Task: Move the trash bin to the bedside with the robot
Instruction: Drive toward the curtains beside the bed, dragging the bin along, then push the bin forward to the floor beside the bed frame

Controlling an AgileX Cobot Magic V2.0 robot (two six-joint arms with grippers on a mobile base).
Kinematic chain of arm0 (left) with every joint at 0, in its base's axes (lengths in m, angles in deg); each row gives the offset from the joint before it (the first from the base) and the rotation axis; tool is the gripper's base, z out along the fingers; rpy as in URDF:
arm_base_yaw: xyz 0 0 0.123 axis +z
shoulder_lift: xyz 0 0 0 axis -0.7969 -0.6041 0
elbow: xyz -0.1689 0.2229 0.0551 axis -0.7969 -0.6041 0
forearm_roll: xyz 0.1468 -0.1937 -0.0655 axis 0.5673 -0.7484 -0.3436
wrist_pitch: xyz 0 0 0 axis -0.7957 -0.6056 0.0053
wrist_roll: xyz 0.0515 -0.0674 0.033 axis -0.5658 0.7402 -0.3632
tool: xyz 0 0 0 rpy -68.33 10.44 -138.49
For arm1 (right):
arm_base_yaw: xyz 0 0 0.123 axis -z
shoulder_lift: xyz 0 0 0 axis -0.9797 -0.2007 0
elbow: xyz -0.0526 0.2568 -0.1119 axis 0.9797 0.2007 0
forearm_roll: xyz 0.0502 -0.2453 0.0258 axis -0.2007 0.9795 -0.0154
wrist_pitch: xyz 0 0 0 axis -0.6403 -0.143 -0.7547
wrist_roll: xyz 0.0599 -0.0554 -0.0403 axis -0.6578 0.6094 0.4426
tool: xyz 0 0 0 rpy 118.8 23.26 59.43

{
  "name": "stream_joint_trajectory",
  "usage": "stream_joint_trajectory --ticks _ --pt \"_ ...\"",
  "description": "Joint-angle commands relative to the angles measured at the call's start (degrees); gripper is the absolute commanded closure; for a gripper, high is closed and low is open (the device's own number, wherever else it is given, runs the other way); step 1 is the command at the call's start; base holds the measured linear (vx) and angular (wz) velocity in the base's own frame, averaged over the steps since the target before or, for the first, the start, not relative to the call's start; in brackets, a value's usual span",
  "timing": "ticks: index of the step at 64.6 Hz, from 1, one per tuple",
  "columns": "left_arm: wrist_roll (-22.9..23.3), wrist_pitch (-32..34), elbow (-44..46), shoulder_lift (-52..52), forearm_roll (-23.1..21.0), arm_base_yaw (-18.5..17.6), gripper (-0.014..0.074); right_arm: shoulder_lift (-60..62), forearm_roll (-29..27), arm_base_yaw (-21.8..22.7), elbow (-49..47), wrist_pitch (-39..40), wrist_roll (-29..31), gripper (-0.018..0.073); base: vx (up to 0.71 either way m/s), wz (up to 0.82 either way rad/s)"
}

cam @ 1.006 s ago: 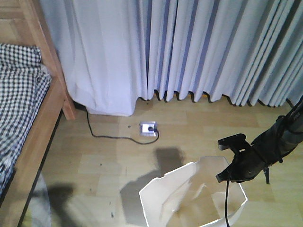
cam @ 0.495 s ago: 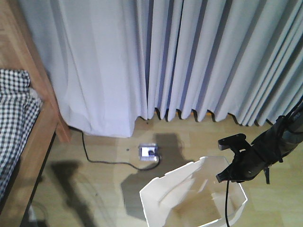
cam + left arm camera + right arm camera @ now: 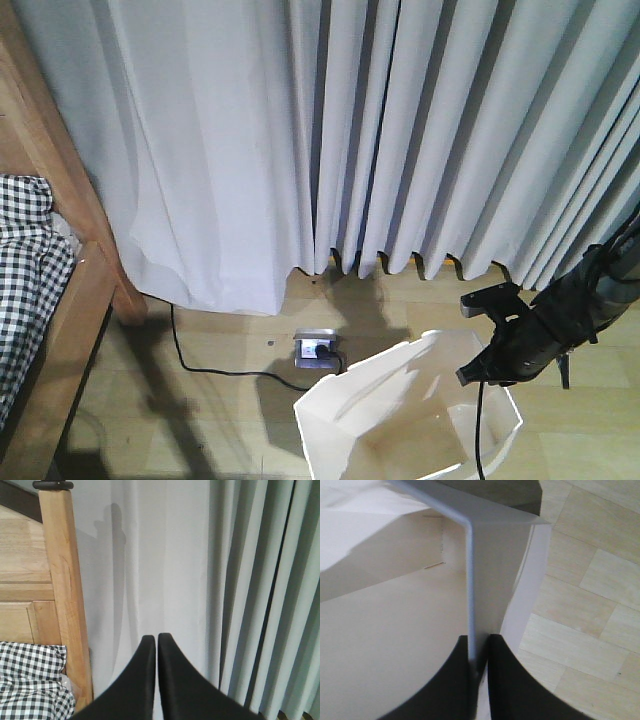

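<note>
Shows pleated curtain [image 3: 400, 130] across the back, and just a corner of the bed [image 3: 70, 320] at left, checked bedding cropped. Places the trash bin [image 3: 340, 430] above the floor, well apart from the bed, base cut off; white, thin-walled, cream inside. Has right gripper [image 3: 479, 647] pinching its wall, left gripper [image 3: 156, 639] pressed together.

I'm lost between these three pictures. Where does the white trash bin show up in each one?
Exterior front-facing: trash bin at the bottom, right of centre, with the right gripper clamped on its right rim.
Left wrist: not in it; only the bed frame and the curtain.
Right wrist: fills left and centre, its thin wall pinched between the black fingers.
Shared landmark: the gripped wall (front, right wrist); the curtain (front, left wrist).
</note>
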Motion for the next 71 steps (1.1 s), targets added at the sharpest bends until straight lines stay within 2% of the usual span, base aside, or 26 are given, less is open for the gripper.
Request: stream_joint_trajectory --ticks 1,60,71 --pt "0.1 4.44 -1.17 0.43 -0.57 -0.3 0.0603 3.96 -0.27 0.16 -0.53 -2.53 0.01 0.0562 0.06 0.01" --pt "0.1 4.44 -1.17 0.43 -0.57 -0.3 0.0603 3.96 -0.3 0.16 -0.53 -2.5 0.07 0.0562 0.01 0.0" --pt "0.1 4.44 -1.17 0.43 -0.57 -0.3 0.0603 3.96 -2.1 0.23 -0.53 2.66 -1.19 0.0562 0.0 0.0"
